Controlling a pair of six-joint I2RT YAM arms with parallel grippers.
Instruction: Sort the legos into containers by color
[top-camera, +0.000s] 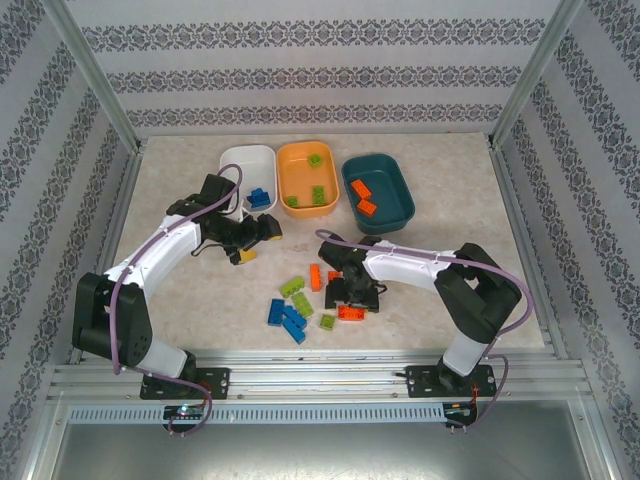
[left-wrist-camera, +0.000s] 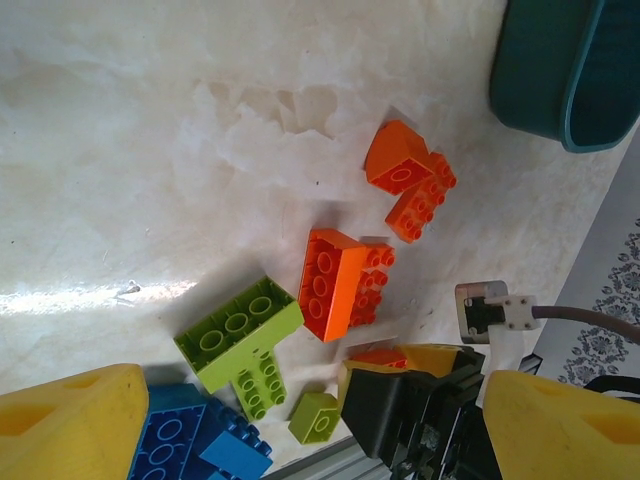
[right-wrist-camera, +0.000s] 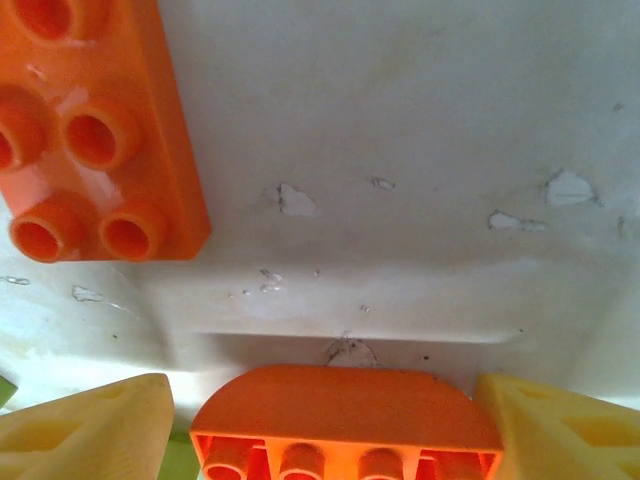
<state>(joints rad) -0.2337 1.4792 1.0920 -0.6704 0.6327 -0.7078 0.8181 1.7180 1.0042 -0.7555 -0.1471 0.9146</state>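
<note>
My right gripper (top-camera: 355, 297) (right-wrist-camera: 322, 425) is low over the loose pile, open, with an orange brick (top-camera: 350, 312) (right-wrist-camera: 345, 400) between its fingers. The right finger touches the brick and a small gap shows at the left one. Another orange brick (right-wrist-camera: 95, 130) lies just ahead. My left gripper (top-camera: 256, 241) (left-wrist-camera: 318, 405) hovers open and holds nothing beside the white tub (top-camera: 240, 158). Loose green (top-camera: 292, 287), blue (top-camera: 276, 311) and orange (top-camera: 316, 277) bricks lie between the arms. The white tub holds a blue brick (top-camera: 260, 197), the orange tub (top-camera: 290, 178) green ones, the teal tub (top-camera: 388, 188) orange ones.
The three tubs stand side by side at the back of the marbled table. Metal frame posts and patterned walls close in the sides. In the left wrist view the teal tub (left-wrist-camera: 560, 70) is at the upper right, with orange (left-wrist-camera: 345, 282) and green (left-wrist-camera: 240, 335) bricks below it.
</note>
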